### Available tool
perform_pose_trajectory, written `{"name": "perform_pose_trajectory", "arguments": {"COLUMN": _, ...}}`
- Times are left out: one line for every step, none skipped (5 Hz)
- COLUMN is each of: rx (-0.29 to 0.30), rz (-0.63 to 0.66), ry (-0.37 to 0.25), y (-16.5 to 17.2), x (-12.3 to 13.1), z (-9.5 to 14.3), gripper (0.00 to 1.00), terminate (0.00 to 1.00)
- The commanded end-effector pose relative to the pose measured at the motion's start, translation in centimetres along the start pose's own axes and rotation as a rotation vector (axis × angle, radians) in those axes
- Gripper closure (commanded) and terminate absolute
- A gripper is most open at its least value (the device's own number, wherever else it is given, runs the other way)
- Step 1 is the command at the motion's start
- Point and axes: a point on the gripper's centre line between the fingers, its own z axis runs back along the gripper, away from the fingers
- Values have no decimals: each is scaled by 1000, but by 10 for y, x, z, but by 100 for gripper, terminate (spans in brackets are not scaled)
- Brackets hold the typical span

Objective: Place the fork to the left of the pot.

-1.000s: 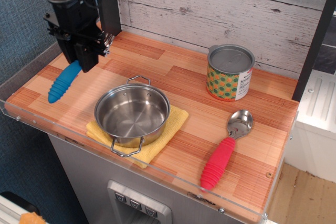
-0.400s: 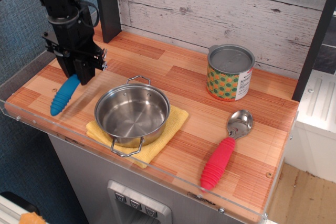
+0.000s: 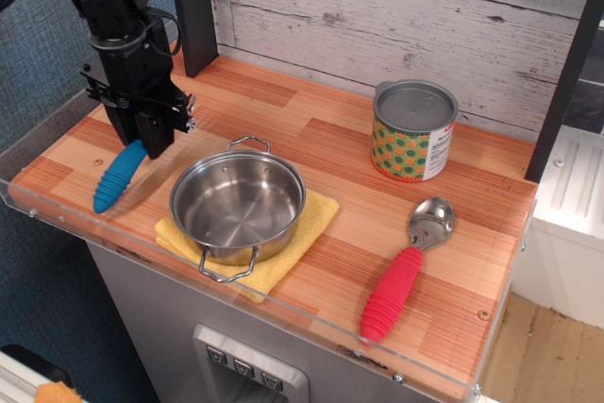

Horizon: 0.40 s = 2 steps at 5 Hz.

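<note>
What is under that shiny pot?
A yellow cloth lies under the pot, its corners sticking out to the front and right. The part beneath the pot is covered, so whether anything else is there cannot be seen. Inside, the pot looks empty.

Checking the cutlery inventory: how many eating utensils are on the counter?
2. A blue ribbed-handled fork lies left of the shiny steel pot, its tines hidden under the pincer. A red-handled metal spoon lies at front right.
</note>
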Motion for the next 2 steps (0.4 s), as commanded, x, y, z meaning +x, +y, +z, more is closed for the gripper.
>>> {"name": "perform_pose_trajectory", "arguments": {"rx": 23, "rz": -37, "ry": 11, "y": -1, "x": -5, "z": -1, "gripper": 100, "terminate": 0}}
{"name": "perform_pose_trajectory", "arguments": {"rx": 26, "rz": -25, "ry": 10, "y": 0, "x": -5, "z": -2, "gripper": 100, "terminate": 0}}
